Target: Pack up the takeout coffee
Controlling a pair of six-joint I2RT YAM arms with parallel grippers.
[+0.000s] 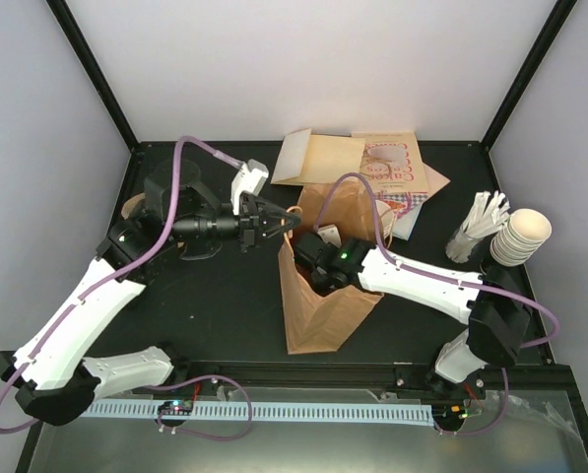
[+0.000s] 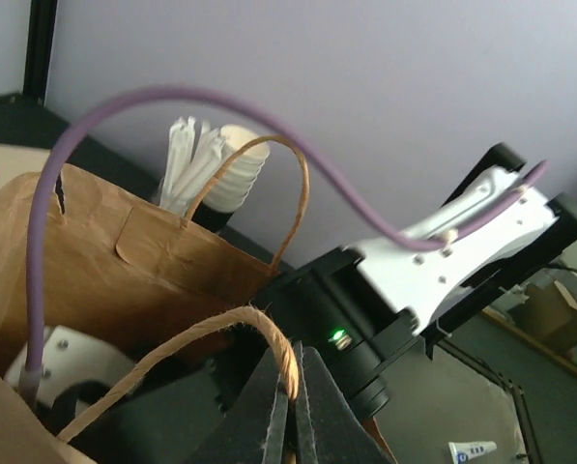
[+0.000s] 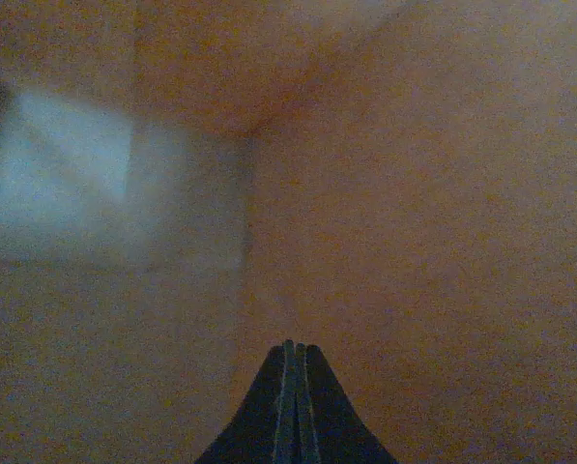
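Left pincer clenched on the twisted paper handle of the brown paper bag — bracing it open; right pincer clenched, empty, inside. The cream paper coffee cups stand stacked at the table's right — next, likely withdraw.

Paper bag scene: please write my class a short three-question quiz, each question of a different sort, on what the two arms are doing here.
1. True or false: the left gripper is shut on the twine handle of the paper bag.
2. Where is the right gripper?
A) raised high above the table
B) inside the paper bag, shut, holding nothing
C) lying on the tabletop outside the bag
3. Fill in: the stack of cream cups stands on the ___ arm's side.

Key: 1 true; 2 B; 3 right.
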